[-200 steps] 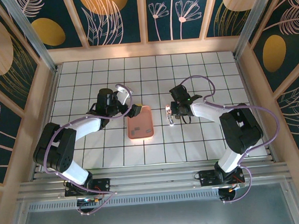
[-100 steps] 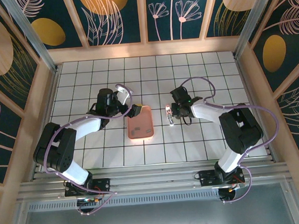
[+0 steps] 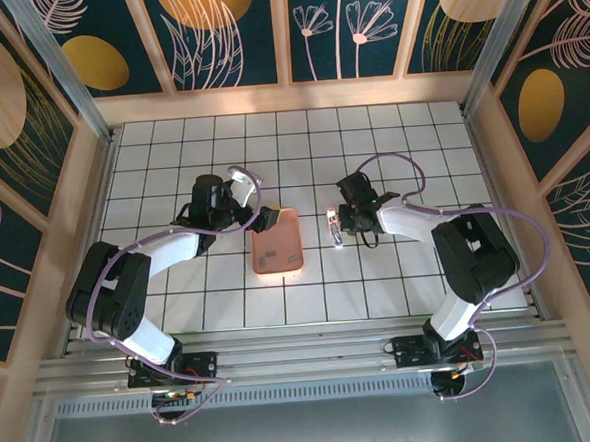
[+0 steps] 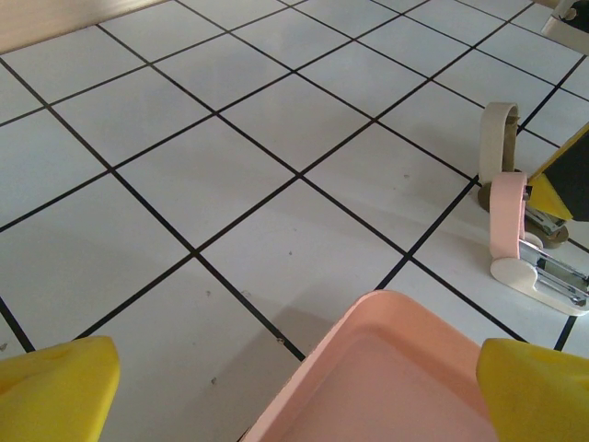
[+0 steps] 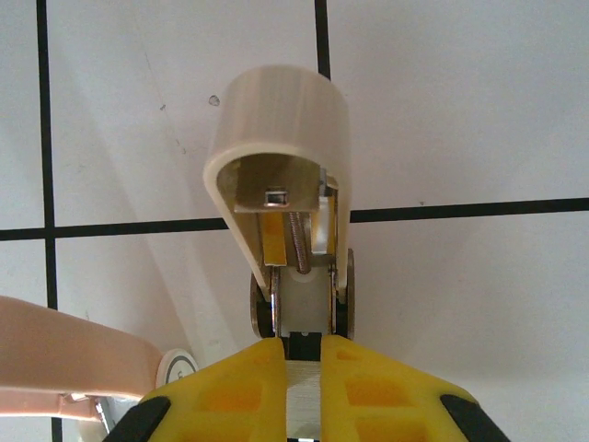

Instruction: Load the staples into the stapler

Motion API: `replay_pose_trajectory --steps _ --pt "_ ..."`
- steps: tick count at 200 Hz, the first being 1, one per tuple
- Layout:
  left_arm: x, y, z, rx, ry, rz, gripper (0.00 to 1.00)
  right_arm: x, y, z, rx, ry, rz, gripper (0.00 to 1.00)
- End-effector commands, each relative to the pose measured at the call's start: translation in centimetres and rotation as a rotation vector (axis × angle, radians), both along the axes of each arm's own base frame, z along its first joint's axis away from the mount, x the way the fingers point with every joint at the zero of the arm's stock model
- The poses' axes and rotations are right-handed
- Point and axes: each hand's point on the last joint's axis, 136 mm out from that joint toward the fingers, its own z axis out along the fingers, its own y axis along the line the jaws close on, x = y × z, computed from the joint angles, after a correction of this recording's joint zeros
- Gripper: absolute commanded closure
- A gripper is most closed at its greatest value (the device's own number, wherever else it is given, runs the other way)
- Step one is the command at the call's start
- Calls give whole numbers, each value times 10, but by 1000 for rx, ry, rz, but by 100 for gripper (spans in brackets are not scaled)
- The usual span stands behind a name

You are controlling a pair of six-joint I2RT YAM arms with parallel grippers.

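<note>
The right wrist view looks closely at the mini beige stapler [image 5: 281, 138] end-on: its arched shell stands open, with a silvery channel and a spring inside. The right hand [image 5: 302, 354] is pinched narrow on a thin grey metallic strip of staples [image 5: 304, 401], lined up with that channel. The left wrist view shows both staplers from the side, beyond the corner of the salmon-pink rectangular tray [image 4: 386, 368]. The left hand [image 4: 299, 387] hangs wide open and empty over that corner. From above, the staplers lie just right of the tray, mid-counter. The white tiled counter [image 3: 210, 146] has black grid lines, inside wood-framed walls of dark teal panels [image 3: 219, 35] with gold and pink plants. There are two arms, one tray, two staplers and several strips of staples seen.
</note>
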Motion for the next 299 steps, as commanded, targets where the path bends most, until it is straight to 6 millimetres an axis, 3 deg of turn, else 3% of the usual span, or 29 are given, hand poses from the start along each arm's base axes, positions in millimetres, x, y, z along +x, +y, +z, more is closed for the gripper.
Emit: replay_pose_trajectory --steps 1,32,67,108,114,137,143,200,238,275,299 --pt "5 0 4 -3 -12 -4 1 2 0 10 4 -31 9 82" --pt "6 -1 8 -5 -16 -9 1 9 5 34 28 -83 9 71" --pt "12 -6 20 -5 -20 -21 1 9 3 60 57 -136 -14 70" --pt "22 -18 36 -18 -6 -45 1 1 1 72 217 -160 -82 70" --pt "30 -22 48 -24 -25 -45 1 0 -1 71 242 -157 -96 70" --pt "41 -37 60 -13 8 -63 2 -5 -11 68 358 -161 -168 71" --pt "44 -43 50 -2 41 -72 2 -9 -10 65 401 -155 -173 71" --pt "61 -89 49 19 138 -138 3 -34 -41 50 620 -197 -322 72" --pt "74 -119 42 -31 191 -150 5 -42 -49 34 736 -135 -380 73" --pt "83 -142 33 -90 238 -168 7 -42 -35 31 838 -77 -354 73" --pt "83 -160 27 -137 281 -206 8 -44 -23 18 890 20 -339 73"
